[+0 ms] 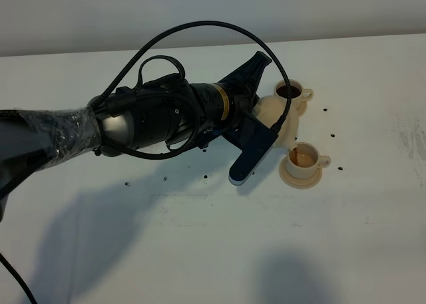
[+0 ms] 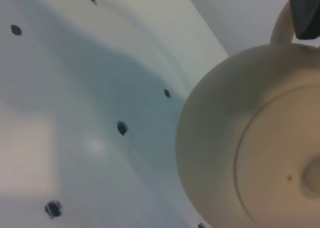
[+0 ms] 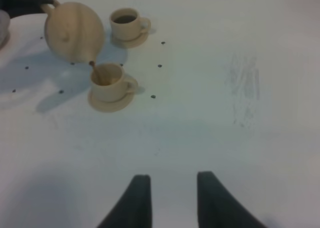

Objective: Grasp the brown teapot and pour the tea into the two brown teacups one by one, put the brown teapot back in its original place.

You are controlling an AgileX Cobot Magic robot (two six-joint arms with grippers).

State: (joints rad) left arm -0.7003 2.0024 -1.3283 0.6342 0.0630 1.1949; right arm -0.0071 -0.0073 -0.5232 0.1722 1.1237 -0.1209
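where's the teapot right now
The teapot is right of centre in the high view, tipped with its spout over the nearer cup, the full cup just behind it.

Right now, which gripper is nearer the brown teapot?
Left. The left gripper holds the brown teapot by its handle; the right gripper hangs over the table, well apart.

Tilted beige teapot (image 3: 75,31) pours into front teacup (image 3: 107,83); rear teacup (image 3: 125,23) is full.

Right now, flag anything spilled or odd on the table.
Dark specks lie scattered on the table around the teapot, far cup and near cup, like spilled drops or leaves. A grey smudge marks the table's right side. The teapot's tilt is just pouring.
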